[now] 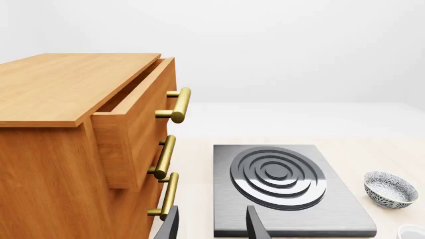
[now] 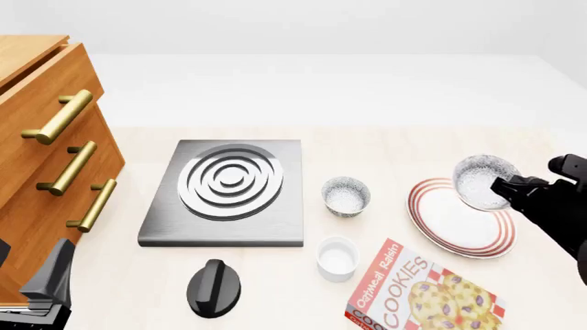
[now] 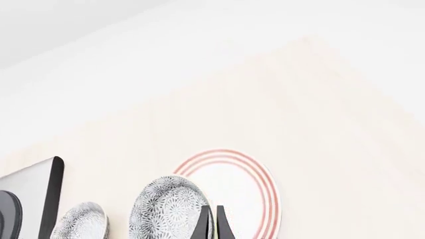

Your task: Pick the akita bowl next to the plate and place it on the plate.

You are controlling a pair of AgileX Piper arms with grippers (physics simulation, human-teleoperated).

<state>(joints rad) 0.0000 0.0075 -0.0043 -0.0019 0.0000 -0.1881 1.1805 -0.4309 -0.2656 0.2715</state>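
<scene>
Carry step nearly done — right end effector (image 2: pixel 502 187) pinches the akita bowl (image 2: pixel 480 180) by its rim, tilted, raised over the plate (image 2: pixel 456 224)'s far edge; next move — lower, level, release onto plate centre.

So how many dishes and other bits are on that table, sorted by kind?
Speckled bowls: 2, one held in the right gripper above the plate, one by the stove
Striped plate: 1
White ramekin: 1
Stove plate: 1
Black knob: 1
Cookie box: 1
Wooden drawer cabinet: 1
Total: 8
</scene>
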